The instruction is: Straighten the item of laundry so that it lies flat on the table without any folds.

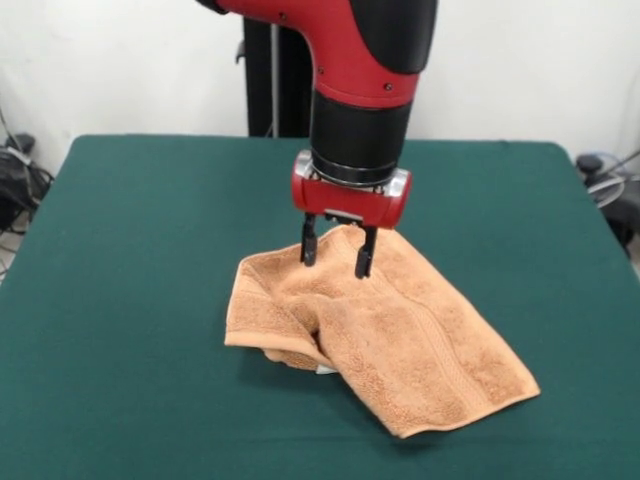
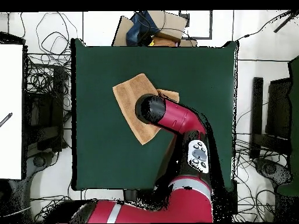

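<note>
Towel (image 1: pixel 400 340) beneath open claw (image 1: pixel 338 258)

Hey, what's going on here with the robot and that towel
A red and black robot arm is working on an orange-tan towel lying on the green table. Its hand is above the far part of the towel, fingers open, not closed on it. The towel is not flat yet: the front view shows one side folded under and bunched, with the rest spread out toward the camera. So the straightening is underway, not done.
</note>
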Controlling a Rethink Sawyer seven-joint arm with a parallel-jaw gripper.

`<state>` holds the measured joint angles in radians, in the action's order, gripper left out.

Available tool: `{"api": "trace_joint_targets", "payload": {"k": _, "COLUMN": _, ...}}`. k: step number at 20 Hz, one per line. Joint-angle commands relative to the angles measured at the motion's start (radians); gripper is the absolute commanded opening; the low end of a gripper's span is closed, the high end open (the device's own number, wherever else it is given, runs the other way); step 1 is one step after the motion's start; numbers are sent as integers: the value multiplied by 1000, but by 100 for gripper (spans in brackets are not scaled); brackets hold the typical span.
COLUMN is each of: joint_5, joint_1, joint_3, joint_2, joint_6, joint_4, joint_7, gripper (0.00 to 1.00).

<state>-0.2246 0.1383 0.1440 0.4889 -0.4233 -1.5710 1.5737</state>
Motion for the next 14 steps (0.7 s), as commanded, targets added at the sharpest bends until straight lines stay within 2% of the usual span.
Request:
{"api": "trace_joint_targets", "payload": {"k": 1, "joint_5": -18, "joint_1": -8, "joint_3": -3, "joint_2": -40, "joint_6": -125, "joint_4": 65, "joint_7": 203, "gripper": 100}}
{"api": "trace_joint_targets", "payload": {"k": 14, "joint_5": -19, "joint_1": 10, "joint_3": -12, "joint_2": -74, "joint_6": -144, "joint_4": 125, "joint_7": 203, "gripper": 100}}
